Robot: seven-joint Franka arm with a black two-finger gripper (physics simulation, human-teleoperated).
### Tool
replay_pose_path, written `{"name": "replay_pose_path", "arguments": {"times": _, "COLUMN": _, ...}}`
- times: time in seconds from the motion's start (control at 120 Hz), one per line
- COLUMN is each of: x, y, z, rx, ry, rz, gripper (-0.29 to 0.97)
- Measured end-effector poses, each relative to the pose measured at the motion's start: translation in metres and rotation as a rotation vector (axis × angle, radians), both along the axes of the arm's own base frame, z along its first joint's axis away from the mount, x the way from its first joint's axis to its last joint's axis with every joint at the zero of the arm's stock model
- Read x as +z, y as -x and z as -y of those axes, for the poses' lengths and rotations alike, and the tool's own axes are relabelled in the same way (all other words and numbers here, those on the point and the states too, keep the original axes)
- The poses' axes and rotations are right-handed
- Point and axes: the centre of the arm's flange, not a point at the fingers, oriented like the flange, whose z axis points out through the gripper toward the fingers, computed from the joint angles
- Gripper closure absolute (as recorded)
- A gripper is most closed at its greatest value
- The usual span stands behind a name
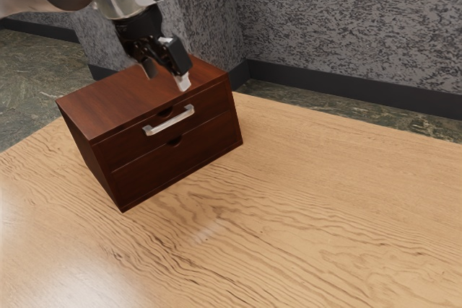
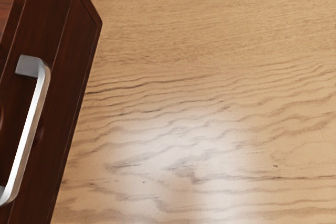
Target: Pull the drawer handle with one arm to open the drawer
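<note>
A dark wooden cabinet (image 1: 119, 99) stands on the tabletop (image 1: 325, 200), toward 10 o'clock in the exterior view, turned so its front faces 5 o'clock. The upper drawer (image 1: 213, 104) sits flush with the front, closed, and its silver handle (image 1: 169, 120) runs across the drawer's middle. The tool (image 1: 166, 73) hangs over the cabinet's top near the front edge, at 12 o'clock from the handle and apart from it. It is released: the fingers (image 1: 183, 81) are spread with nothing between them. In the wrist view, the handle (image 2: 29, 129) stands out from the cabinet's front (image 2: 65, 77), with bare tabletop (image 2: 220, 108) beside it.
</note>
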Motion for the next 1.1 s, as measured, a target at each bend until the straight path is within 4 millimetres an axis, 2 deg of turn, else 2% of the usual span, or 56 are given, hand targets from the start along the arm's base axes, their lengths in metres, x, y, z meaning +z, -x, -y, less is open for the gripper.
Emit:
{"name": "replay_pose_path", "arguments": {"times": 0.183, "x": -0.002, "y": -0.002, "z": -0.005, "rx": -0.003, "ry": -0.008, "rz": 0.005, "gripper": 0.0}}
{"name": "replay_pose_path", "arguments": {"times": 0.308, "x": 0.0, "y": -0.003, "z": 0.007, "rx": -0.029, "ry": -0.021, "rz": 0.007, "gripper": 0.0}}
{"name": "replay_pose_path", "arguments": {"times": 0.417, "x": -0.006, "y": 0.001, "z": 0.0, "rx": -0.011, "ry": -0.051, "rz": -0.02, "gripper": 0.0}}
{"name": "replay_pose_path", "arguments": {"times": 0.542, "x": -0.032, "y": -0.013, "z": 0.01, "rx": -0.011, "ry": -0.122, "rz": -0.084, "gripper": 0.0}}
{"name": "replay_pose_path", "arguments": {"times": 0.642, "x": -0.05, "y": -0.013, "z": 0.006, "rx": 0.015, "ry": -0.151, "rz": -0.148, "gripper": 0.0}}
{"name": "replay_pose_path", "arguments": {"times": 0.742, "x": -0.056, "y": -0.012, "z": 0.0, "rx": 0.035, "ry": -0.166, "rz": -0.178, "gripper": 0.0}}
{"name": "replay_pose_path", "arguments": {"times": 0.9, "x": -0.094, "y": -0.039, "z": -0.002, "rx": 0.039, "ry": -0.231, "rz": -0.217, "gripper": 0.0}}
{"name": "replay_pose_path", "arguments": {"times": 1.017, "x": -0.11, "y": -0.054, "z": -0.006, "rx": 0.041, "ry": -0.289, "rz": -0.213, "gripper": 0.15}}
{"name": "replay_pose_path", "arguments": {"times": 1.1, "x": -0.112, "y": -0.066, "z": -0.007, "rx": 0.043, "ry": -0.336, "rz": -0.196, "gripper": 0.26}}
